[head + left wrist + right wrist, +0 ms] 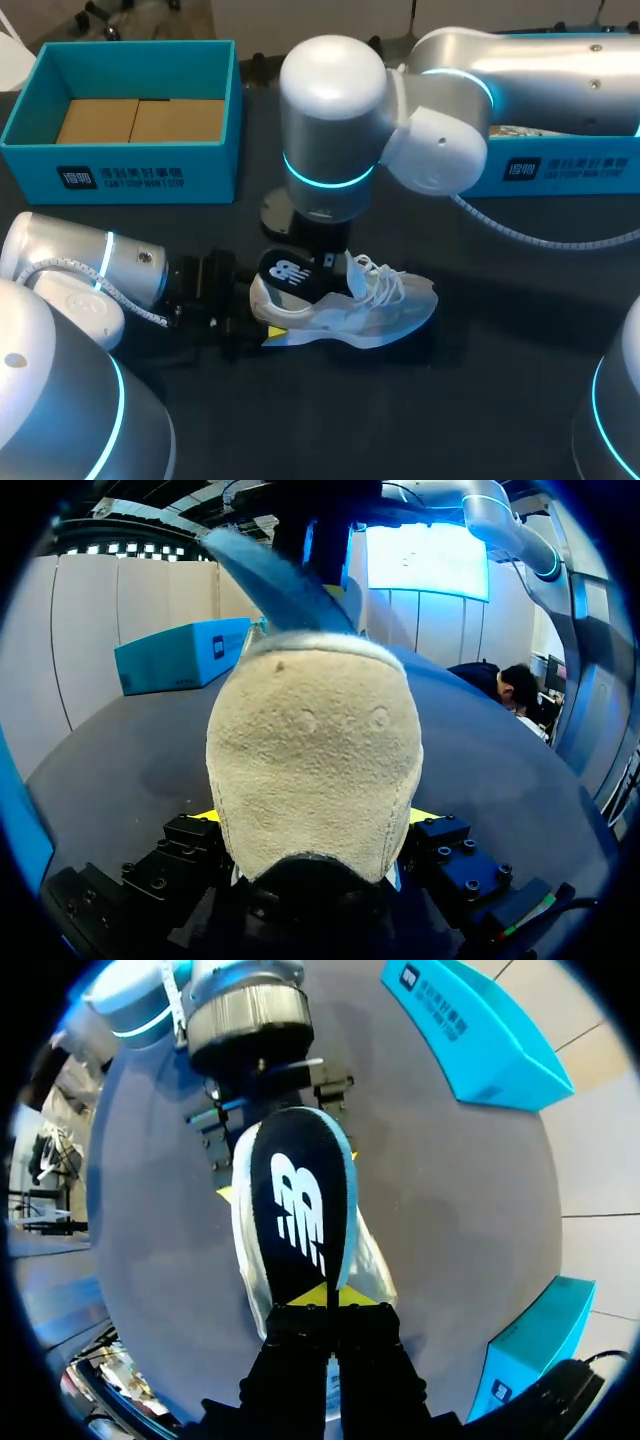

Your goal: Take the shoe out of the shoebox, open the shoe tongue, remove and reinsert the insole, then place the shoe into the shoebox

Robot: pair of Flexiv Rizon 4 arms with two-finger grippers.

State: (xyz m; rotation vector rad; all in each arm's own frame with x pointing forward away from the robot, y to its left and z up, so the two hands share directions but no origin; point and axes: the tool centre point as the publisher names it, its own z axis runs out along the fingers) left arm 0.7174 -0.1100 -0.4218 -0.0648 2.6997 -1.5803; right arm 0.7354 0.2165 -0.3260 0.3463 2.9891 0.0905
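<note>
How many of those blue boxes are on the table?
2. The left box stands open at the table's far left corner, brown cardboard inside. The right box is at the far right, largely hidden behind the right arm. More could be hidden behind the arms.

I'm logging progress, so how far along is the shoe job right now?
Done: the sneaker is out of the shoebox, on the table. In hand: the left end effector grips its heel, and the right end effector pinches the black insole above the opening; removal or reinsertion, I cannot tell. Left: seating the insole and boxing the sneaker.
</note>
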